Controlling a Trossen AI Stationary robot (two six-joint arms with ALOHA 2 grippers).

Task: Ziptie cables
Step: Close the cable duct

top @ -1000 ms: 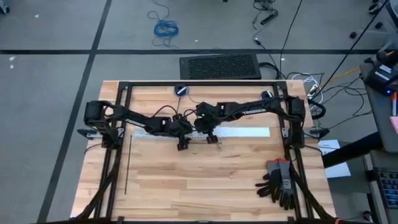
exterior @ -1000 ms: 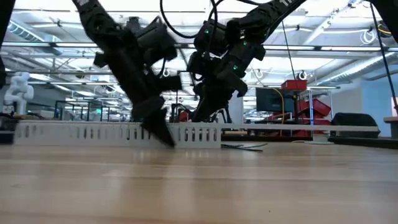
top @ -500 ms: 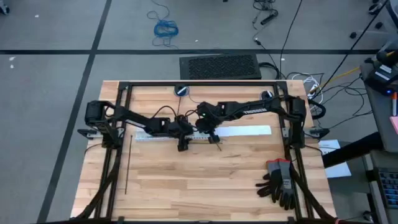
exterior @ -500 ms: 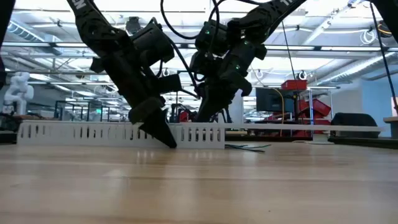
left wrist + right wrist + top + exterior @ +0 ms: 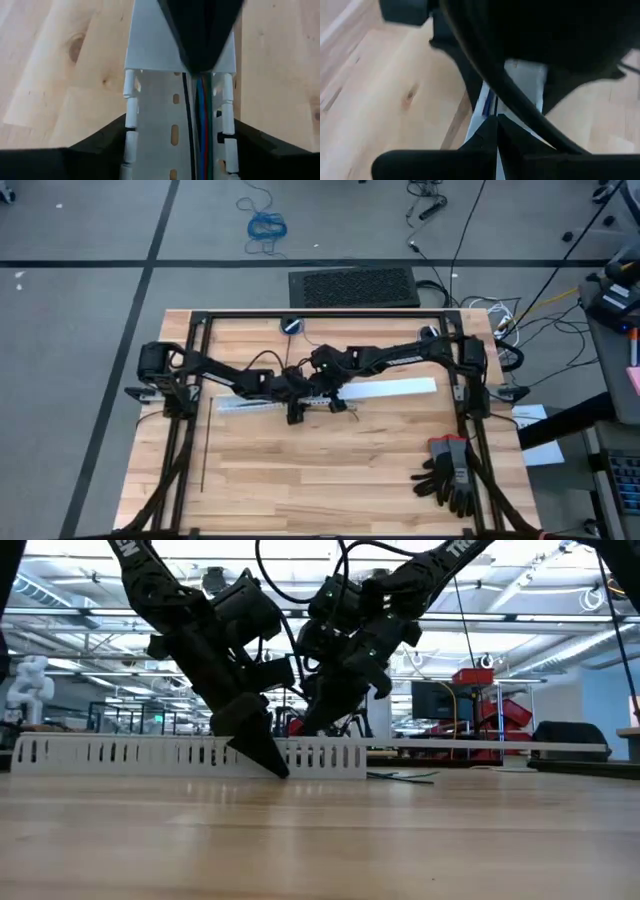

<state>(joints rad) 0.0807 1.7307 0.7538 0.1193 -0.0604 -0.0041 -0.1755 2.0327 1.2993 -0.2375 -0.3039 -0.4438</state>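
A white slotted duct (image 5: 400, 388) lies across the middle of the table, slightly askew. The cables (image 5: 202, 115), blue, green, red and dark, run inside it along one wall. My left gripper (image 5: 294, 414) reaches down over the duct's middle and straddles it. My right gripper (image 5: 336, 404) is shut, and its tips (image 5: 200, 67) point down into the duct's channel onto the cables. One ziptie (image 5: 203, 450), a thin black strip, lies flat on the table near the left frame leg. My left gripper holds the duct from above, slanting down, one finger (image 5: 107, 142) against one outer slotted wall (image 5: 129, 115) and the other finger (image 5: 260, 145) against the opposite wall (image 5: 229, 115). The fingers lie across the duct, which rests on the table. My right gripper's shut tips come down at a slant into the open channel, onto the cables (image 5: 199, 82) next to one wall. The tips hide the spot, so I cannot tell whether a wire is pinched between them. The cables stay lying in the duct.
A pair of dark gloves (image 5: 450, 470) lies at the table's near right. The black frame bars (image 5: 320, 314) ring the table. A few thin strands (image 5: 400, 776) lie on the wood past the duct's end. The middle of the near half of the table is bare wood.
The duct has turned a little on the table. Its left end has swung toward the near edge and its right end toward the far edge. Both grippers have stayed low at the duct's middle, and my right gripper has shifted slightly toward the left.
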